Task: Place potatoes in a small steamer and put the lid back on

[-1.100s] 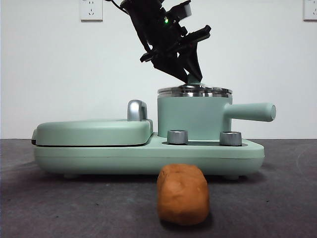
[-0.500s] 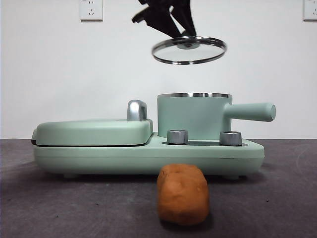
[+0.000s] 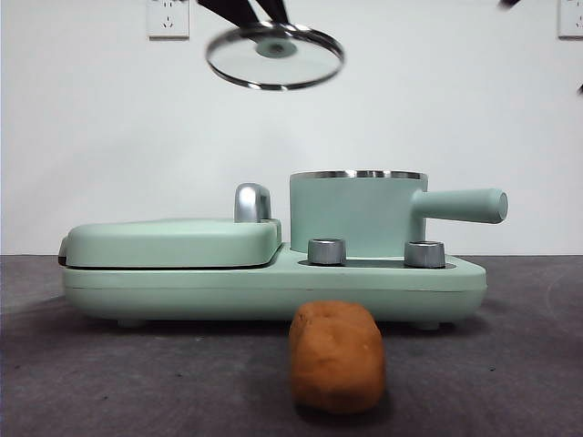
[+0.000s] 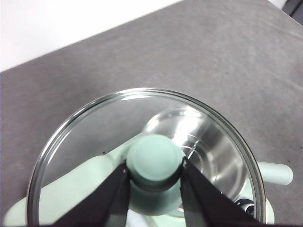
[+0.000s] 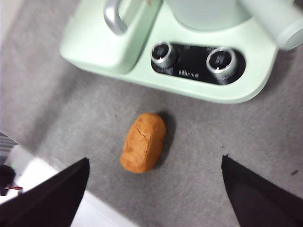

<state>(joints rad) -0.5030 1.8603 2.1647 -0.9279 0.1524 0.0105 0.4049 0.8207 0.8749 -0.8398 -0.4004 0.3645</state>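
Lid held high above the cooker, potato on the worktop in front.

The small steamer [image 3: 357, 214] stands on the right half of the cooker base [image 3: 273, 284], its side handle [image 3: 463, 205] pointing right, with the hinged grill plate [image 3: 171, 242] on the left half and two knobs [image 3: 327, 251] on the base just before the pot. The potato [image 3: 336, 357] lies on the worktop [image 3: 109, 382] in front of the base, below the pot, apart from it. The lid [image 3: 274, 56] hangs well above the grill plate, left of the pot, its knob [image 4: 155, 161] between the jaws of the left gripper [image 4: 154, 177]. The right gripper [image 5: 154, 189] hovers high to the right of the potato, apart from it.
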